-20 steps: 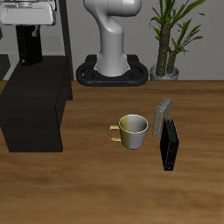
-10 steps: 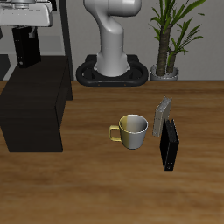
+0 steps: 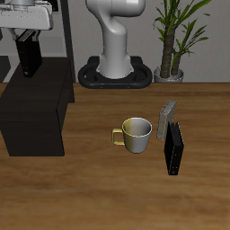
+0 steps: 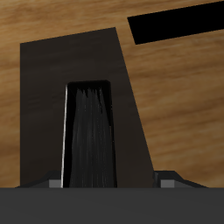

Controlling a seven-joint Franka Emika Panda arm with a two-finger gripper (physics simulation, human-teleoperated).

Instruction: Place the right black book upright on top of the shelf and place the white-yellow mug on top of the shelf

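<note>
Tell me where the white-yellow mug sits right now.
In the exterior view the white-yellow mug stands on the table between the shelf and the two books, untouched.

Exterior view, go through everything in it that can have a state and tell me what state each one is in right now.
tool: open around the right black book, above the shelf.
right black book: upright on the shelf top, not grasped.
shelf: no mug on top.
white-yellow mug: upright on the table, not grasped.
second black book: standing on the table.
grey book: standing on the table, tilted.
</note>
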